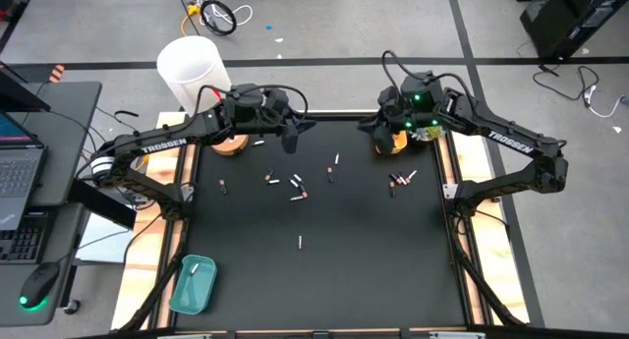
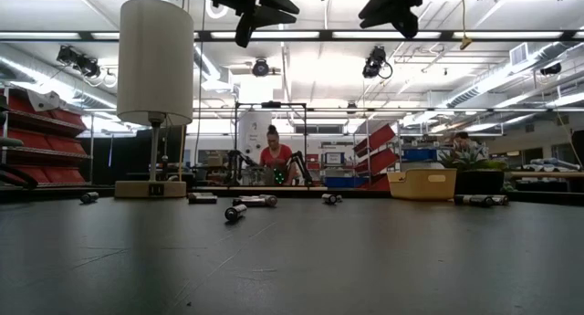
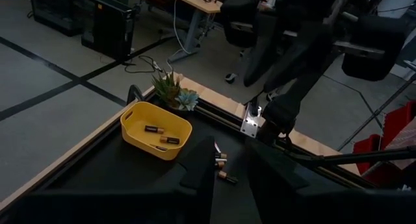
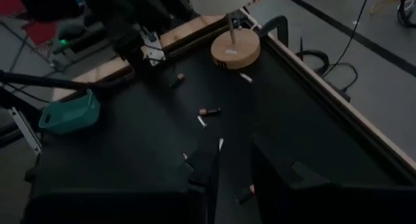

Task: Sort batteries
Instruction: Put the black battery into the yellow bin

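High view: batteries (image 1: 297, 187) scattered mid-table, apart from both arms' raised fingers.

Both arms are reaching in from the left and right sides of the table (image 1: 324, 270), elbows bent outward and forearms angling toward each other. The left tool (image 1: 291, 139) is hanging high above the surface, its two dark fingers (image 3: 198, 165) pointing down with a narrow gap between them, holding nothing. The right tool (image 1: 379, 142) is hovering at a similar height, its fingers (image 4: 203, 169) likewise slightly parted and empty.
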### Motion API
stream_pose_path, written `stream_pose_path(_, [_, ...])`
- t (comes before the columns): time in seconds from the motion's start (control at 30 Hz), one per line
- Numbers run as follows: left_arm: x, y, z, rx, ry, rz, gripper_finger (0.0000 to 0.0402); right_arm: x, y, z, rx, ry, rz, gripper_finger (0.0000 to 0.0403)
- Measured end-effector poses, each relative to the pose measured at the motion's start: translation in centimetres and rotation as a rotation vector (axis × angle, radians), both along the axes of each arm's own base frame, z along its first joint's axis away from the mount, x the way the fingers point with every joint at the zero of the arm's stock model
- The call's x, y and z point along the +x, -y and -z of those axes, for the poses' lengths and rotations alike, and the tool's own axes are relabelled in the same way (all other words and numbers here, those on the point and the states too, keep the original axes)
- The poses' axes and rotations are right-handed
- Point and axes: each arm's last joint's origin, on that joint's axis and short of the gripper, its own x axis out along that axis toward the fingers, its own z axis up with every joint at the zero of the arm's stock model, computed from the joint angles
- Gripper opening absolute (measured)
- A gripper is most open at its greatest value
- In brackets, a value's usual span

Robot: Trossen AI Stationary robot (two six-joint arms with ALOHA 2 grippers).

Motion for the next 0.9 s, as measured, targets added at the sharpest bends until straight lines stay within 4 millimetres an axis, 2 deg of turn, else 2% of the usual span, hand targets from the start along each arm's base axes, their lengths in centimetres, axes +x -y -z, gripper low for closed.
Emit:
stream_pose_path(0.3, [0.0,0.0,0.0,0.0,0.0,0.0,0.0099,-1.5,0.9,1.3,-0.017,-0.174,0.021,0.0074])
stream_pose_path(0.67, [0.1,0.0,-0.2,0.009,0.026,0.0,0.0099,-0.8,0.9,0.3,-0.076,-0.031,-0.149,0.0074])
stream_pose_path(0.73, [0.3,0.0,-0.4,-0.039,0.072,-0.011,0.0099,-0.8,0.8,0.3,-0.074,-0.023,-0.185,0.0074])
stream_pose_path(0.9, [1.6,0.1,-0.2,-0.294,0.201,-0.136,0.0099,-0.9,-0.1,0.5,-0.096,-0.049,-0.282,0.0074])
